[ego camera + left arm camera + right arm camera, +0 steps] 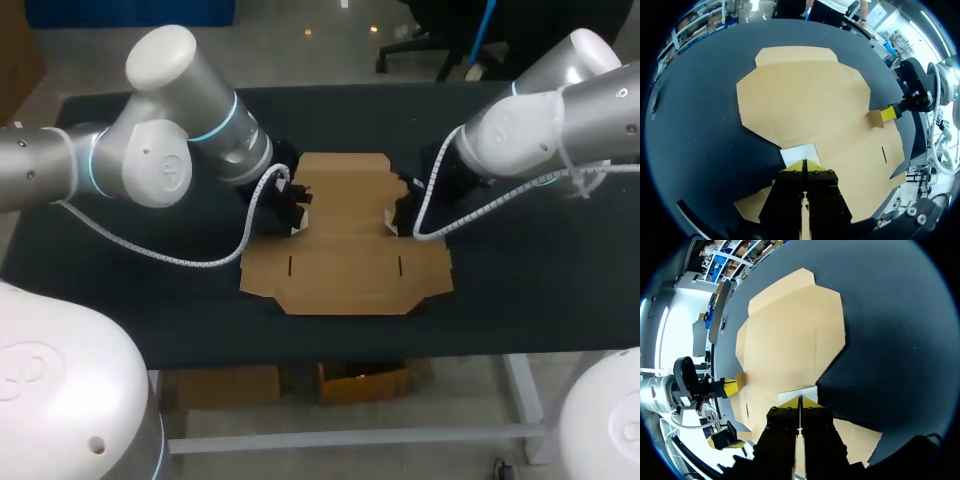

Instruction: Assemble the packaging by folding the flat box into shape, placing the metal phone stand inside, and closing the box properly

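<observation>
Two pincers clenched: left gripper (804, 167) and right gripper (800, 402) each nip a side flap of the flat box (345, 240), spread between them. Bare table (520, 290) beyond all edges.

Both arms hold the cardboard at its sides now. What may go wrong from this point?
1. The left pincer and the right pincer each pinch only a small side piece of the flat box. An uneven pull might tear or crease it.
2. The rest of the sheet lies loose on the table, so it may slide or twist rather than fold.
</observation>
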Available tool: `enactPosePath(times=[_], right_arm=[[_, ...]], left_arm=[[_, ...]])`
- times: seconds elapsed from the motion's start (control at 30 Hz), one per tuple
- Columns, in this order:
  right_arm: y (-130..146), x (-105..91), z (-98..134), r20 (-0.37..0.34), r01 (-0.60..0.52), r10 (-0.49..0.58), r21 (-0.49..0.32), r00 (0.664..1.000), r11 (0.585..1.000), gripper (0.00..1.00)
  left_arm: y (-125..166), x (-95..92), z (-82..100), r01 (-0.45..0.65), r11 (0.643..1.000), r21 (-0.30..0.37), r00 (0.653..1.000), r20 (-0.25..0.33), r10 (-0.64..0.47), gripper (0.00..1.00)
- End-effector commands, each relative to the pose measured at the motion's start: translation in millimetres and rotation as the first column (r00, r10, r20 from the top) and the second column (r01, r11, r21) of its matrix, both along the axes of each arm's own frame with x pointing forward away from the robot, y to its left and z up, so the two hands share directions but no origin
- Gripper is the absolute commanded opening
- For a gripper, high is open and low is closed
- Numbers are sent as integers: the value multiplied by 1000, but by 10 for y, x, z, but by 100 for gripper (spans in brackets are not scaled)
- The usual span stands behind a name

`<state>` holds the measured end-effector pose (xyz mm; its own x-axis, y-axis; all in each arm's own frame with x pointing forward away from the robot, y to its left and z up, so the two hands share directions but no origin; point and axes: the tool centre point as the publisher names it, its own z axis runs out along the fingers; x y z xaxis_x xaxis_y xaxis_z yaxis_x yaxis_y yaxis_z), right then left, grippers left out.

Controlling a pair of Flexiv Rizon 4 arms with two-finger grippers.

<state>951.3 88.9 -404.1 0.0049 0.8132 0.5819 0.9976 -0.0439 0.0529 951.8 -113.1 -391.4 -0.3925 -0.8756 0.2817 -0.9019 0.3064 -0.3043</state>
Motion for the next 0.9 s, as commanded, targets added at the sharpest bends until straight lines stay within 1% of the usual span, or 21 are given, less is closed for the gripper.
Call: enactPosePath(times=[0.03,0.4,0.9], right_arm=[[46,21,-20,-7,-5,5,-8,1000,1000,0],[69,29,-62,-19,-7,7,-16,1000,1000,0],[108,43,-121,-40,-11,10,-31,999,999,0]], left_arm=[[-22,13,-16,-5,1000,6,1000,-2,5,0],[-42,76,-72,-40,999,5,999,-15,40,0],[-94,67,-115,-43,999,18,999,-21,44,0]])
